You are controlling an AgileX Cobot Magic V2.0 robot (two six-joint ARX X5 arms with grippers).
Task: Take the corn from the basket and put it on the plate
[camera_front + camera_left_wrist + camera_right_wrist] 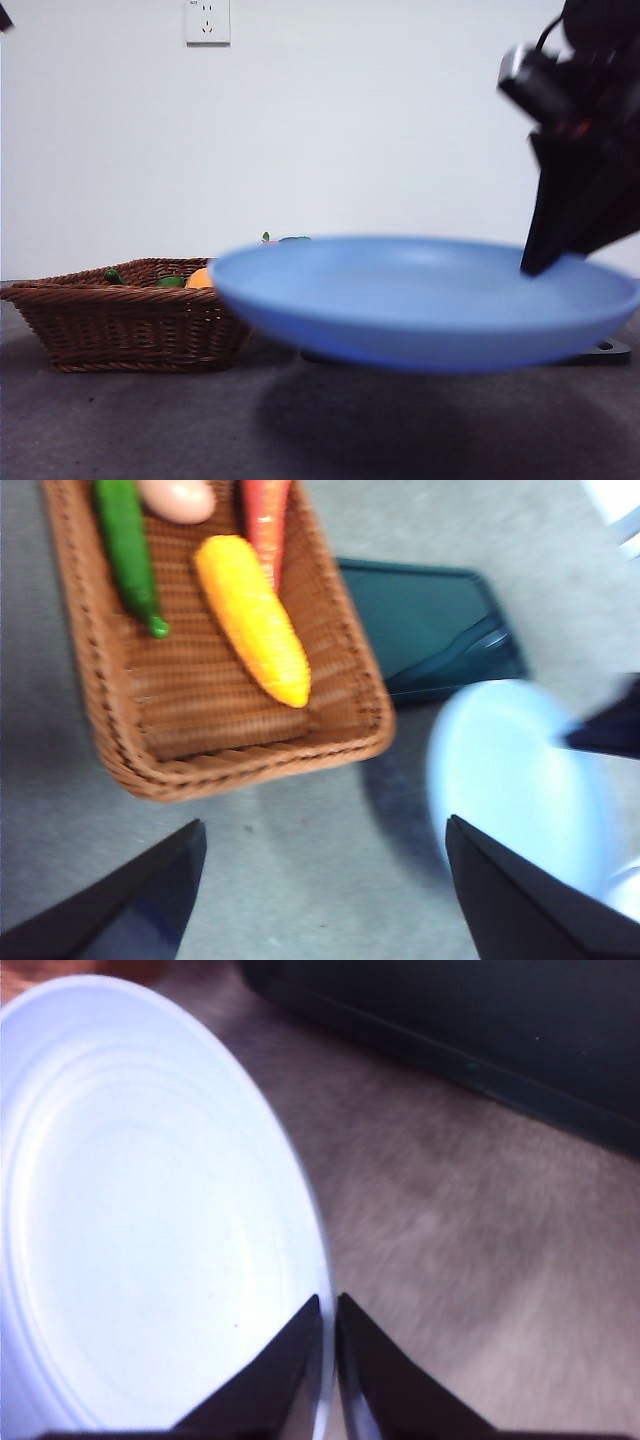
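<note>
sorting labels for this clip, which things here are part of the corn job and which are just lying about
Part of the job:
corn, lying in the basket
plate, lifted off the table, rim pinched by the right gripper
left gripper, open above the table near the basket

Just lying about:
carrot
green vegetable
pinkish egg-like ball
dark tray

Front cam sits low at table height, looking level across at the plate and basket, both close. Left wrist cam looks down on both from higher up. Right wrist cam hugs the plate rim, really near.
</note>
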